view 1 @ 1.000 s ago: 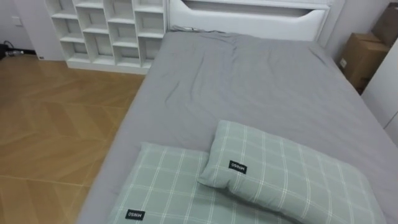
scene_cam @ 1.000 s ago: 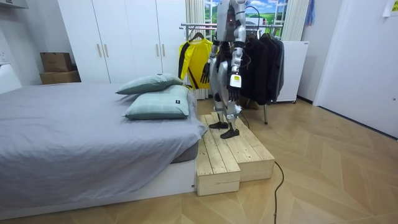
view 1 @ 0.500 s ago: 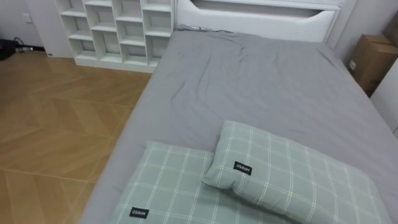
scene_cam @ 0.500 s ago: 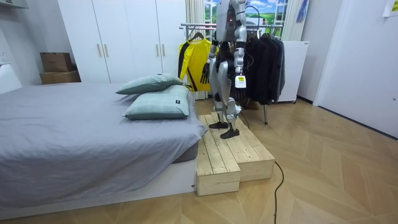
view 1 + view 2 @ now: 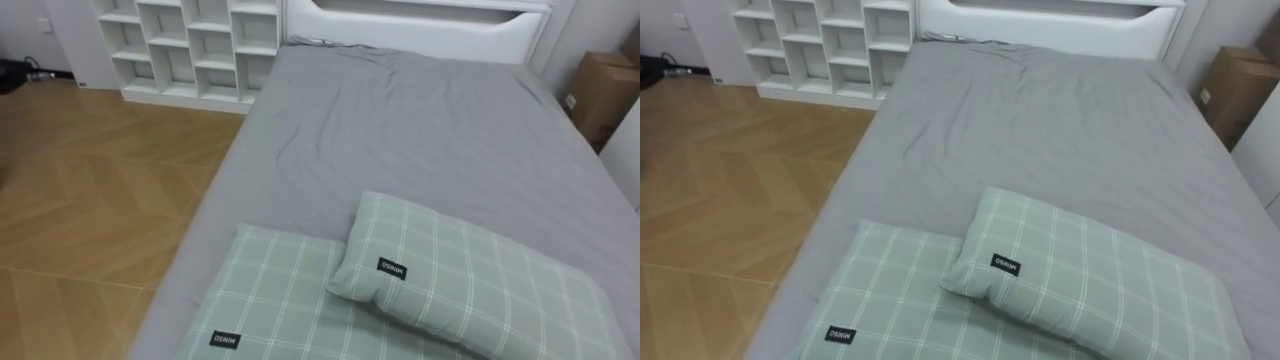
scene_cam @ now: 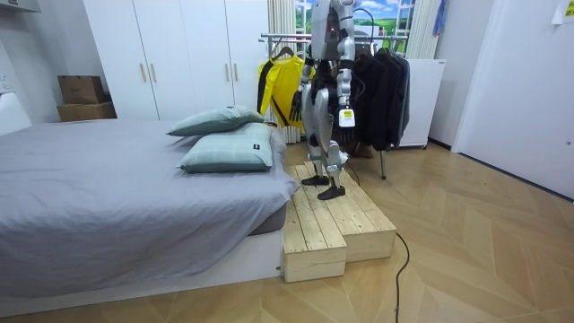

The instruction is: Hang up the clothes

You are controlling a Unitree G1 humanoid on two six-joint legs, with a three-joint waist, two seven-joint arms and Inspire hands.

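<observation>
Robot stands on wooden platform (image 6: 327,224) beside bed (image 5: 420,130), hung clothes (image 6: 381,94) behind; left hand (image 6: 342,123) hangs, grip open.

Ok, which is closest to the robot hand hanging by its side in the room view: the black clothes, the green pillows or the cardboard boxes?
From the left robot hand:
1. Black clothes, on the rack right behind it.
2. Green pillows, stacked on the bed, toward the room view's left.
3. Cardboard boxes, far across the bed by the wardrobe.
</observation>
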